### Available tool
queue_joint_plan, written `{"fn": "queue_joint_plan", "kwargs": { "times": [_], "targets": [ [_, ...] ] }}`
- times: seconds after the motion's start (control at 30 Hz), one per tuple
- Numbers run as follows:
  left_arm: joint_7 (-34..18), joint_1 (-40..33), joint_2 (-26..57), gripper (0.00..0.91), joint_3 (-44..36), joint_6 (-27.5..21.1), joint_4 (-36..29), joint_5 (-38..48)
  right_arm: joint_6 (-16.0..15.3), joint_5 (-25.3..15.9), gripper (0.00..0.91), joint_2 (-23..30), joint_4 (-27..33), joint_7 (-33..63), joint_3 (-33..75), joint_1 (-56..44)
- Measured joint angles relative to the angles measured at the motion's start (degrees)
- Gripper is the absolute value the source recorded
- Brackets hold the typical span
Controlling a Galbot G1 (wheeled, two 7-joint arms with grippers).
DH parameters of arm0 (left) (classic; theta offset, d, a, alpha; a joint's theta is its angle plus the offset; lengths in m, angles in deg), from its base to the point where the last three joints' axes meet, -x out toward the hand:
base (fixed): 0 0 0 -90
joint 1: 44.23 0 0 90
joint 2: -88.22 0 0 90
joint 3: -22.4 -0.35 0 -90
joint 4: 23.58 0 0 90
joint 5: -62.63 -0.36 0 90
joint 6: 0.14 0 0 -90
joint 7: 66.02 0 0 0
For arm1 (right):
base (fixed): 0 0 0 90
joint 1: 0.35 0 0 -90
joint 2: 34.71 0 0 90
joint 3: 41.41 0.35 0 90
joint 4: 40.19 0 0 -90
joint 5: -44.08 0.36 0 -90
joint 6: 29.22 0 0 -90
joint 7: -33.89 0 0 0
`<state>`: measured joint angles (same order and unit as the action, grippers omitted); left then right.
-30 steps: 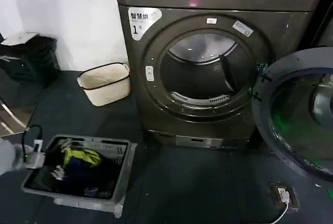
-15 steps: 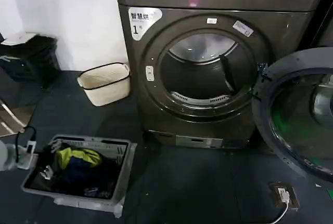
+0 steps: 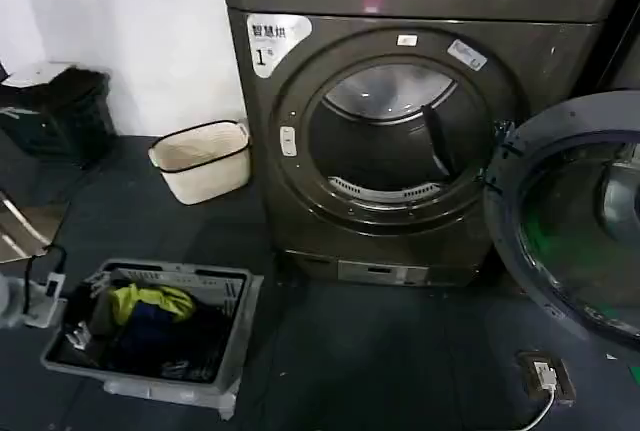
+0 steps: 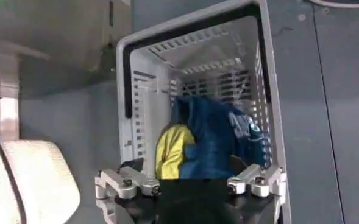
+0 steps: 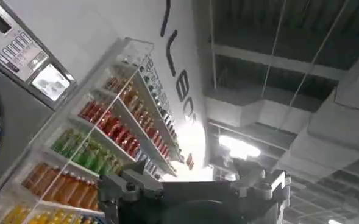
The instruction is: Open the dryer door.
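Observation:
The dryer door [image 3: 572, 223] stands swung wide open on the right of the dark grey machine with the white "1" sticker [image 3: 270, 41], its dark inner side facing me. The round drum opening [image 3: 385, 136] is uncovered. My left gripper [image 3: 35, 301] hovers low at the far left beside the laundry basket; in the left wrist view the left gripper [image 4: 188, 164] is open above the clothes, with nothing between its fingers. In the right wrist view my right gripper [image 5: 188, 176] is open and empty, pointing up toward the ceiling, far from the door.
A grey laundry basket [image 3: 235, 336] with blue and yellow clothes sits on the floor front left. A white bin [image 3: 200, 159] stands left of the machine, a black bin [image 3: 55, 111] further left. A floor socket [image 3: 545, 376] lies under the door. Bottle shelves [image 5: 94, 140] line a wall.
My left gripper has drawn back to the left, still at the basket's edge. The door and the machine have not moved.

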<state>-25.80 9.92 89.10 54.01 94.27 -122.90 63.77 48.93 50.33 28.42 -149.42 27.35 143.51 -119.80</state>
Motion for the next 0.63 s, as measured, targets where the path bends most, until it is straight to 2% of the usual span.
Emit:
{"fn": "queue_joint_plan", "kwargs": {
  "times": [0.63],
  "targets": [
    [1.1, 0.0, -0.5, 0.907, 0.9, 1.7, 2.7, -1.3, 0.2, 0.1, 0.907, 0.6, -0.6, -0.1, 0.6, -0.7]
  ]
}}
